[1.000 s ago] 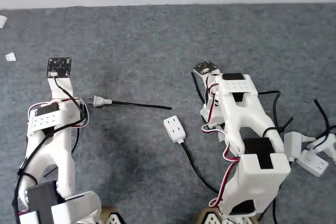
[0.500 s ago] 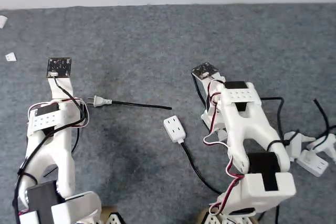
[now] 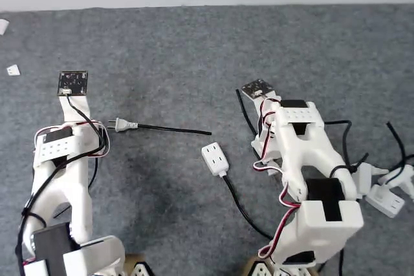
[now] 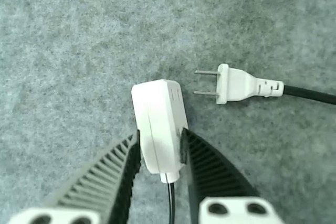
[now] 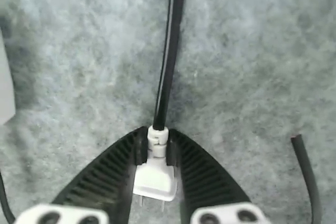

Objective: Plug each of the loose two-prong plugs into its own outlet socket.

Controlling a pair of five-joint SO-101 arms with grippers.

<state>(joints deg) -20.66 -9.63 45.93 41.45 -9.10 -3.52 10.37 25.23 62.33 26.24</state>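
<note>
While the left gripper [image 4: 158, 139] clamps a white socket [image 4: 156, 111], right gripper [image 5: 156, 134] pinching a plug [image 5: 155, 178].

The far half of the surface [image 3: 194, 43] lies open. Between the arms, a plug [image 3: 121, 124] with its cord [image 3: 174, 130], and a socket [image 3: 214, 159] with its lead [image 3: 238, 206], bar the middle. More sockets [image 3: 381, 197] crowd the right edge.

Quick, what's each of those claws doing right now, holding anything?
Left gripper: shut on the white outlet socket.
Right gripper: shut on a white two-prong plug with a black cord.
</note>
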